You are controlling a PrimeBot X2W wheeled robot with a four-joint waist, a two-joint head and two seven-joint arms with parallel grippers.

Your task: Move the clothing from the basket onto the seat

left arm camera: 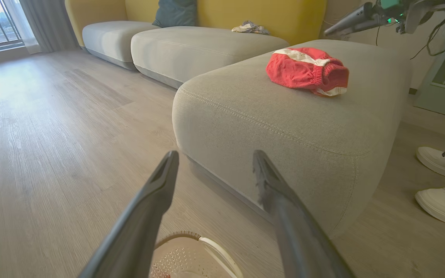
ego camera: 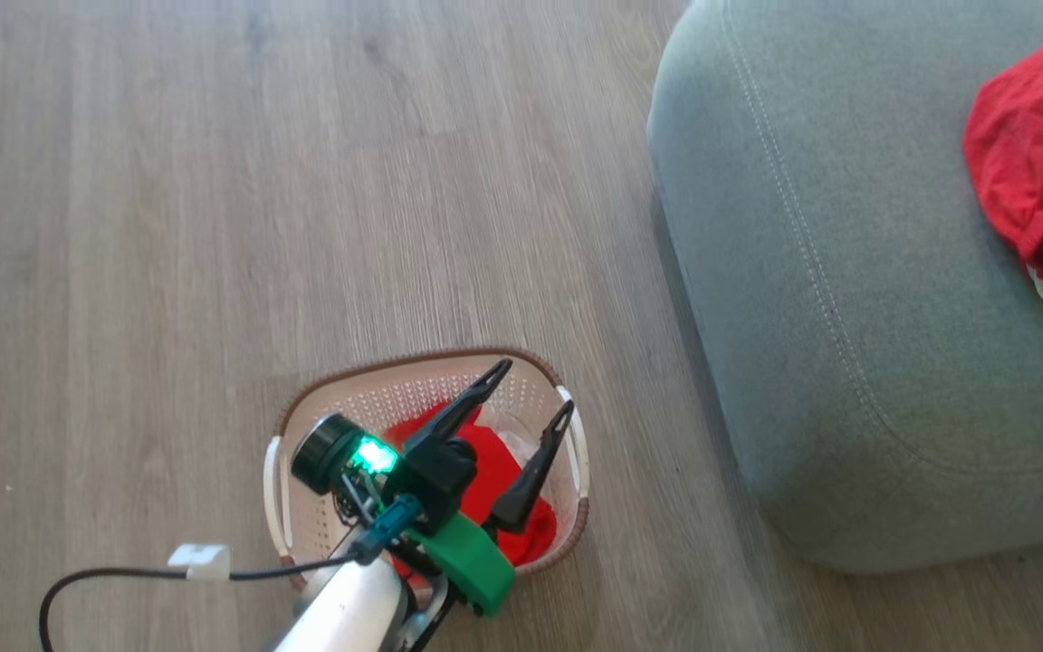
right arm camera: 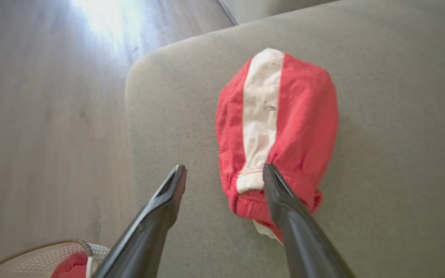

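Head view: the left gripper (ego camera: pixel 535 387) hangs right over the basket (ego camera: pixel 413 358), which sits on the wood floor (ego camera: pixel 214 226) at the near left. Its fingers are spread wide with nothing between them. There are red clothes (ego camera: pixel 494 471) piled in the bottom of the basket. The seat (ego camera: pixel 847 272) takes up the right side, well apart from the basket, and a red garment (ego camera: pixel 1015 163) with a white stripe lies on it at the far right edge.

Left wrist view: same story, both fingers are wide apart and empty. A corner of the basket peeks in just below them. The seat is straight ahead with the red garment lying on top toward its far side. A pair of white sneakers (left arm camera: pixel 442 181) stands on the floor to the right, and there's a sofa (left arm camera: pixel 191 46) further back.

Right wrist view: the right gripper (right arm camera: pixel 224 169) is over the seat, fingers wide apart, not clamped on anything. One finger crosses in front of the garment's elastic end, and I can't tell if it touches. The basket shows at the near left corner with a bit of red inside.
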